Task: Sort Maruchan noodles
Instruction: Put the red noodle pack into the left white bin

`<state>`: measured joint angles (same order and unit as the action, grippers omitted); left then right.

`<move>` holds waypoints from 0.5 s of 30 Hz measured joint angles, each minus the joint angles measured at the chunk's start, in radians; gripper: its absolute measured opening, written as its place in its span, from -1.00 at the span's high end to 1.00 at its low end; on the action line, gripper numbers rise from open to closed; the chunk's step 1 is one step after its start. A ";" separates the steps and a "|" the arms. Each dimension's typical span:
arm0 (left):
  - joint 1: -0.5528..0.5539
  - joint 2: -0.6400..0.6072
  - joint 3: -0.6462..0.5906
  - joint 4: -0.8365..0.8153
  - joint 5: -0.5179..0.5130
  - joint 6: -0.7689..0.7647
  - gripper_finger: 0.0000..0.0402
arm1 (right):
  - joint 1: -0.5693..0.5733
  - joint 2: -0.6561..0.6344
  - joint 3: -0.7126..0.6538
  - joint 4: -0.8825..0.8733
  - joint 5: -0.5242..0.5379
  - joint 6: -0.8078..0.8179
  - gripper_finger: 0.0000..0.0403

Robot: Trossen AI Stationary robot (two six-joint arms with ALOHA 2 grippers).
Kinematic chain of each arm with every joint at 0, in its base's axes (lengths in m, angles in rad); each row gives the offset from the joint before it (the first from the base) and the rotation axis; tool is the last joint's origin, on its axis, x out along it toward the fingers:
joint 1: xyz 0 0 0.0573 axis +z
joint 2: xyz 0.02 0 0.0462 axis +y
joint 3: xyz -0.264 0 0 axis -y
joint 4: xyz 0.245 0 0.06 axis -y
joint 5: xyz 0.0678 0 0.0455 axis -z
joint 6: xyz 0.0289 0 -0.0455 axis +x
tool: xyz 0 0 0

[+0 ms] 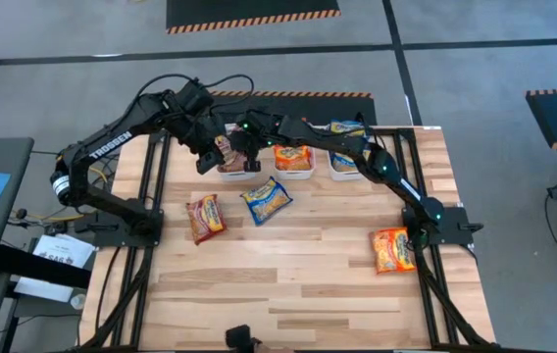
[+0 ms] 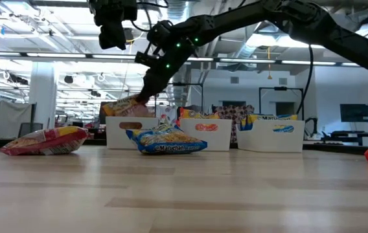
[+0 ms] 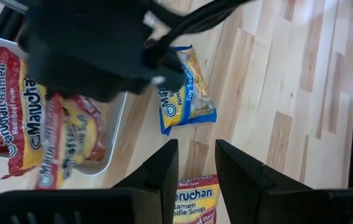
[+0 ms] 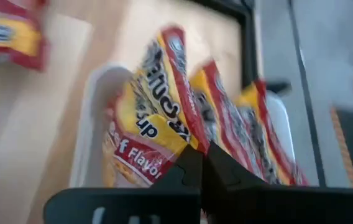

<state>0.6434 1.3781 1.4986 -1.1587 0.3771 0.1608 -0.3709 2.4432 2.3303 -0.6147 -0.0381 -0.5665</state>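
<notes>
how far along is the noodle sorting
Done: the three bins already hold packets, maroon in the left bin, orange in the middle, blue in the right. In hand: the right claw pinches a maroon packet over the left bin. Left: three loose packets, maroon, blue, orange.

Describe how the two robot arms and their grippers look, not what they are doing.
Both arms are dark, jointed tubes. The left arm bears white TROSSEN lettering and trails black cables. The right arm shows small green lights at its joints. The left gripper has two flat, dark, blade-like fingers; the right gripper has the same kind.
</notes>
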 joint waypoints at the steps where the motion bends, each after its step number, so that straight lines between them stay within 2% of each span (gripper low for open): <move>1: 0.000 0.000 0.000 0.000 0.000 0.000 0.55 | -0.003 0.000 -0.002 -0.006 0.029 0.035 0.93; 5: 0.000 0.000 0.000 0.000 0.000 0.000 0.55 | -0.013 0.000 -0.002 -0.048 -0.001 0.120 0.93; 10: 0.000 0.000 0.000 -0.003 -0.004 0.000 0.55 | -0.003 0.000 -0.002 -0.159 -0.015 0.123 0.93; 15: 0.000 0.000 0.000 -0.004 -0.003 0.001 0.55 | 0.015 0.000 -0.002 -0.174 0.060 0.116 0.91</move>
<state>0.6430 1.3785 1.4982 -1.1624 0.3736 0.1619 -0.3559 2.4432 2.3287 -0.7888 0.0222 -0.4503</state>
